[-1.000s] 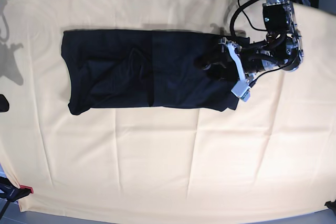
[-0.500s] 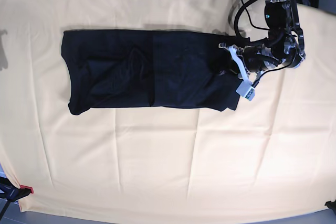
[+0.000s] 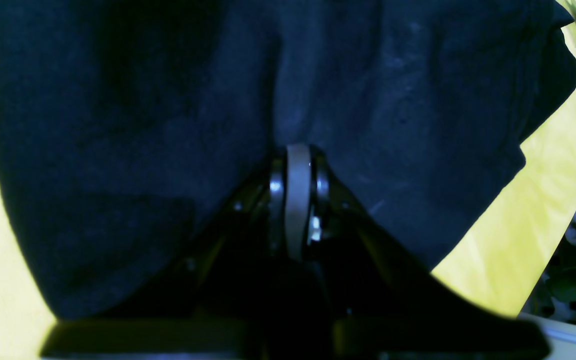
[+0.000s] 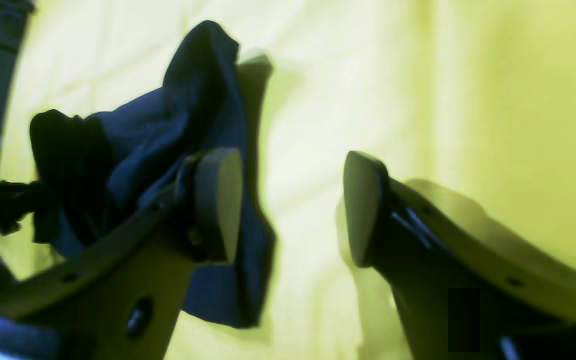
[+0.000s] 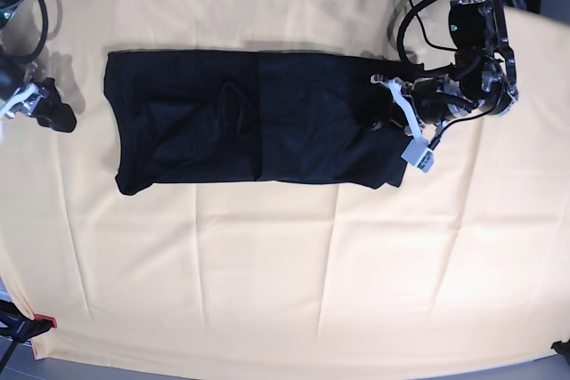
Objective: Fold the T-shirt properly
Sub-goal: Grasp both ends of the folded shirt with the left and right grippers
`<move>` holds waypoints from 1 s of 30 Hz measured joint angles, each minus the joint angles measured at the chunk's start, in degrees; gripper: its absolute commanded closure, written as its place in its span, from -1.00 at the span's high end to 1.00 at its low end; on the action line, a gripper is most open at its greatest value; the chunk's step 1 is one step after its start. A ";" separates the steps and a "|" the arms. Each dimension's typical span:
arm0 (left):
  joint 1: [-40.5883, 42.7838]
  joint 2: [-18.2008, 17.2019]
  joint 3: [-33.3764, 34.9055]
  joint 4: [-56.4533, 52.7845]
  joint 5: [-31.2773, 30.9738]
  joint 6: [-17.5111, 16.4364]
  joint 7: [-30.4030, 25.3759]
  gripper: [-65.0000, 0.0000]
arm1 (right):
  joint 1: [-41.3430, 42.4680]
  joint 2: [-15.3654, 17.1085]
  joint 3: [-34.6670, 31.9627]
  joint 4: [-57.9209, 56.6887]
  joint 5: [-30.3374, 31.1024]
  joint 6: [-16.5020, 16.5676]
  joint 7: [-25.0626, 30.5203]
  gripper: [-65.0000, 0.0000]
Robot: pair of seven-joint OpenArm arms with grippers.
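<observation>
While the yellow cloth (image 5: 285,273) covers the whole table, we see the T-shirt (image 5: 240,122) lying flat across its upper half, already narrowed into a long dark band. Our left gripper (image 5: 385,118) has its jaws pinched together above the band's edge nearest that arm, not holding the cloth. Our right gripper (image 5: 25,101) sits just beyond the opposite end with jaws apart, gripping nothing, though dark fabric shows beside one finger (image 4: 218,200) in its wrist view.
</observation>
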 measured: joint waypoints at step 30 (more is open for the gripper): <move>0.00 -1.75 0.02 0.00 0.28 0.00 0.20 -1.00 | 1.42 -7.96 -21.11 0.09 -7.32 1.64 7.56 0.07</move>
